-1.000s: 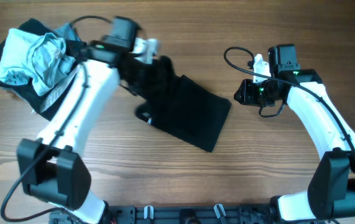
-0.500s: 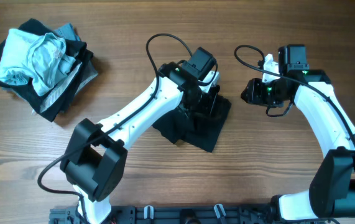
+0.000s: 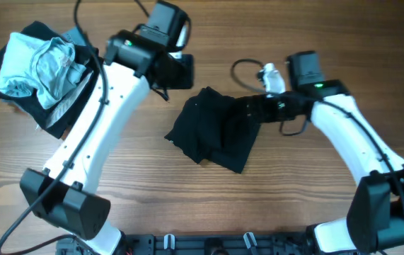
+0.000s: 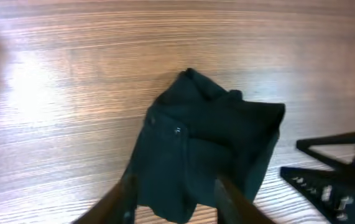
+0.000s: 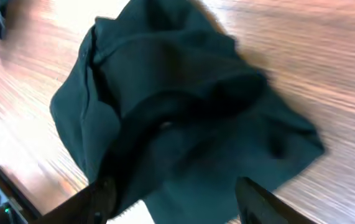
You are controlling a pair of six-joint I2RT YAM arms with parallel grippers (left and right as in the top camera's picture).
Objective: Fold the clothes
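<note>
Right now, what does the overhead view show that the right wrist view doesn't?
Only overhead: both arms whole, the left gripper apart from the shirt, and a pile of other clothes at far left. Only right wrist: the right gripper seen from behind its open fingers, spread over the shirt, with the folds close up. Both: the black shirt lying crumpled on the wooden table.

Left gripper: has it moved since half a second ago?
Yes. The left gripper left the black T-shirt, swinging up and left in the overhead view toward the clothes pile.
</note>
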